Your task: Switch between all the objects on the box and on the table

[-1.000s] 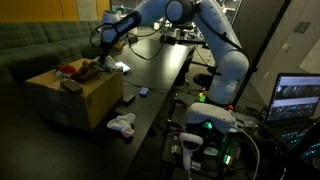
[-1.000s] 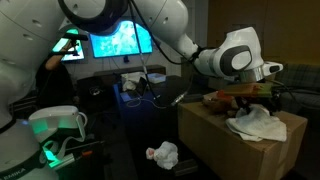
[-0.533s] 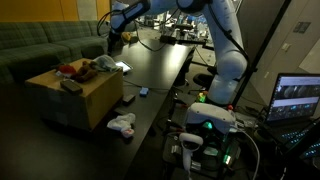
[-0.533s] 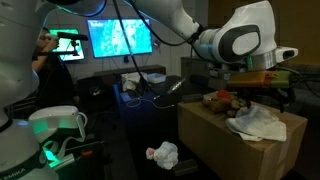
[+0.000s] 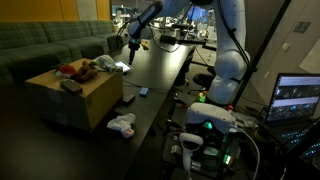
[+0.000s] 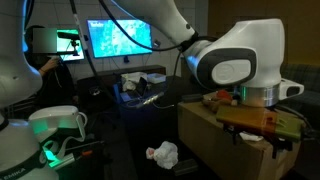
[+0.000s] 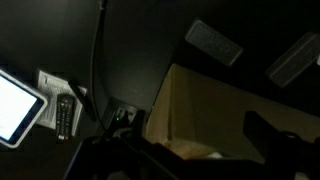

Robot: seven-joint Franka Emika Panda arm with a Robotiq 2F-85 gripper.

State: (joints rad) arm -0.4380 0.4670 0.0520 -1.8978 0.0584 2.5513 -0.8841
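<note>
The cardboard box (image 5: 78, 98) stands on the dark table with a red object (image 5: 68, 70), a grey cloth (image 5: 103, 63) and a dark block (image 5: 72, 86) on top. A white cloth (image 5: 122, 124) and a small blue object (image 5: 143, 92) lie on the table beside it. My gripper (image 5: 130, 44) hangs low above the table, beyond the box. In an exterior view it fills the foreground (image 6: 262, 128), with yellow-green colour at the jaws, and hides most of the box top. The wrist view shows the box (image 7: 215, 105) close by; the jaws are dark.
A lit tablet (image 7: 15, 105) and a remote (image 7: 62, 116) lie on the table beyond the box. A cable (image 7: 98, 60) runs across the table. A green sofa (image 5: 40, 45) stands behind the box. Monitors (image 6: 120, 38) and a laptop (image 5: 298, 98) stand around.
My gripper has moved away from the box top over the table, toward the far end. The objects seen on the box have not moved.
</note>
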